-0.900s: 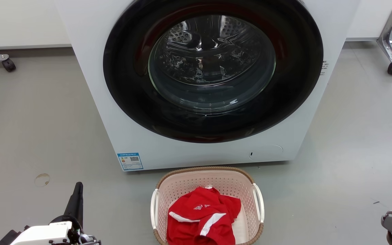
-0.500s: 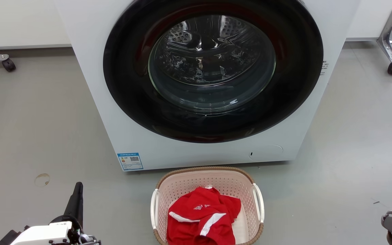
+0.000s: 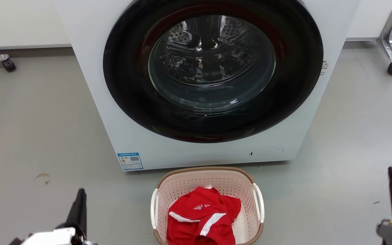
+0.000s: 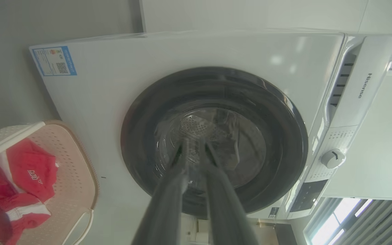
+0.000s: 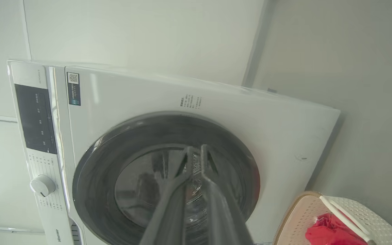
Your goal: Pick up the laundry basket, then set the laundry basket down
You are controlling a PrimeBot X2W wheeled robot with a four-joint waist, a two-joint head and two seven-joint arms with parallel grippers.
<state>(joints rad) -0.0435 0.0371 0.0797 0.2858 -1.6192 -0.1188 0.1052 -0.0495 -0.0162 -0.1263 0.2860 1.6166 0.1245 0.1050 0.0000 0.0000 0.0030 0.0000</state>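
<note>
A white front-loading washing machine point(image 3: 90, 85) carries the Hisense brand name point(image 4: 364, 85) on its top panel and a blue label point(image 3: 130, 161) with a QR code at a lower front corner. Just in front of it on the grey floor point(image 3: 29, 119) stands the laundry basket point(image 3: 202, 169). Inside the basket lies a red garment point(image 3: 201, 217) with white stripes and unreadable white lettering. The left gripper point(image 4: 194, 146) and right gripper point(image 5: 196, 151), well apart from the basket, each have fingers pressed nearly together, holding nothing.
</note>
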